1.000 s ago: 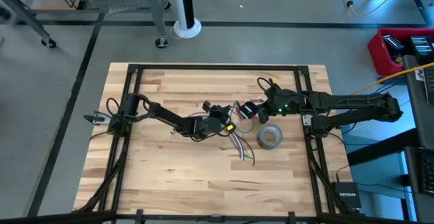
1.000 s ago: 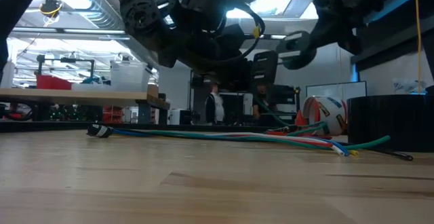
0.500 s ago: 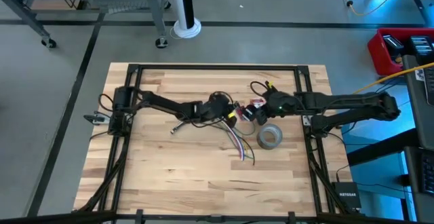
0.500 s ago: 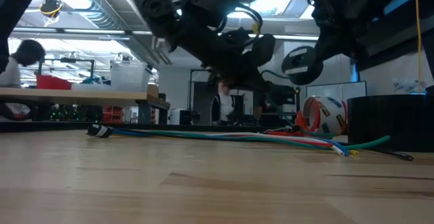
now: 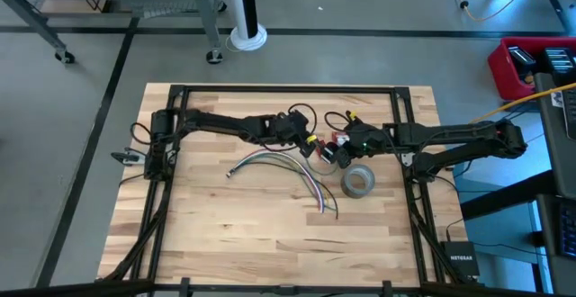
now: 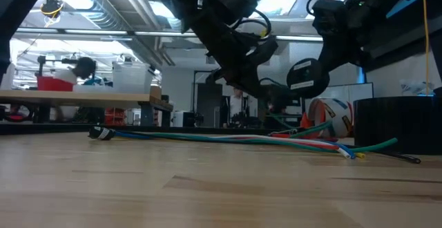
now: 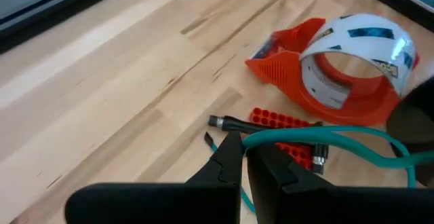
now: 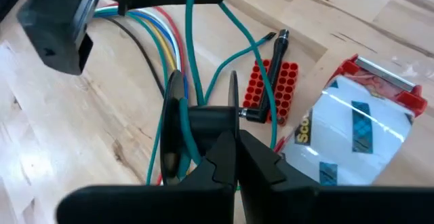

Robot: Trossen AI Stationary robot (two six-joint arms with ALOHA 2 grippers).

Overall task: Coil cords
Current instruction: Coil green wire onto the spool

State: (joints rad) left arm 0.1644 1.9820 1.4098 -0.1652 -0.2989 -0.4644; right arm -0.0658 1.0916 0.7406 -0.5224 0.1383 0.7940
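A bundle of multicoloured cords lies in a curve on the middle of the table, its length flat on the wood. A thin dark green wire runs through the air between my two grippers. My left gripper is shut on it just beyond the bundle's far side. My right gripper is shut right beside it, to its right. The wire's black plug lies on the table. My left gripper pinches the green wire at its fingertips, coming slanting down from the table's left. The wire arcs away from it, slack and off the table. My right gripper has the green wire at its fingers, coming slanting down from the table's right. A dark piece hides the exact place of contact.
A red and white tape dispenser and a red studded block lie just beyond the grippers. A grey tape roll sits near the right gripper, toward the table's near edge. Bare wood lies toward the near and left edges.
My left gripper has gone toward the table's far edge, off the bundle, tipping up nearer to level. It stays shut on the green wire. The bundle, which the arm covered before, lies still and in full view.
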